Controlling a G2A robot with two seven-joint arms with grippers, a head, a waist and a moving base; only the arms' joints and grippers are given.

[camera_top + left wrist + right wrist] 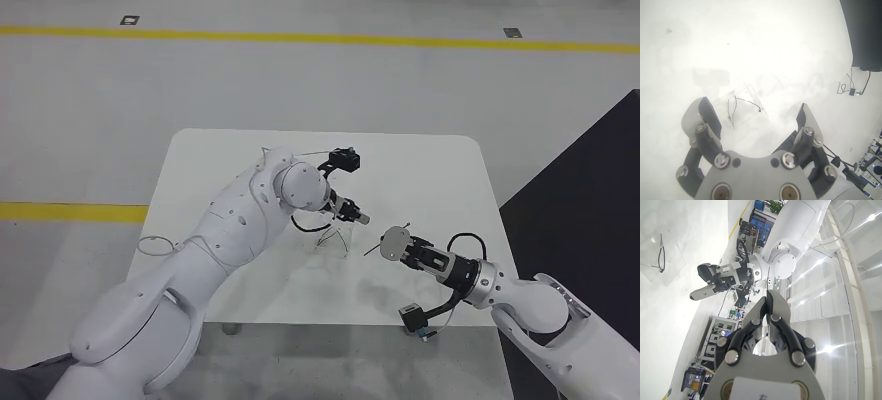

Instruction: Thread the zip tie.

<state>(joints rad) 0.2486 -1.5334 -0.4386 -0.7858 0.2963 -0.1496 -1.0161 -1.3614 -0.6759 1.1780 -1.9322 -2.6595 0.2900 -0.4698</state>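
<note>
**A:** Which step is in hand?

**B:** Holding, I'd say, not yet threading. The right gripper point(767, 294) is clenched on the tie point(768, 279). It grips the thin black strip partway along, so a length sticks out beyond the fingertips and another runs back between the fingers. The tie is up off the table point(430, 170), none of it touching.

**A:** Where, exactly?

**B:** Taking the table's far edge as 12 o'clock, the right gripper is at about 3 o'clock of the plate point(674, 262), near it. The left gripper point(754, 106) hangs at about 1 o'clock of the plate, released, jaws wide, with nothing between them.

**A:** And the next move?

**B:** My guess is that the empty gripper goes down to the black strands on the plate while the right one keeps holding its tie still. That calls for close alignment, since the strip is thin and will bend. I can't tell which end carries the head.

**A:** Counts?

**B:** Two grippers and one tie in hand. There is one clear plate near the table's middle, with one black loop point(661, 270) lying on it. The left wrist view shows several strands there, and I can't tell whether they are one piece or more.
</note>
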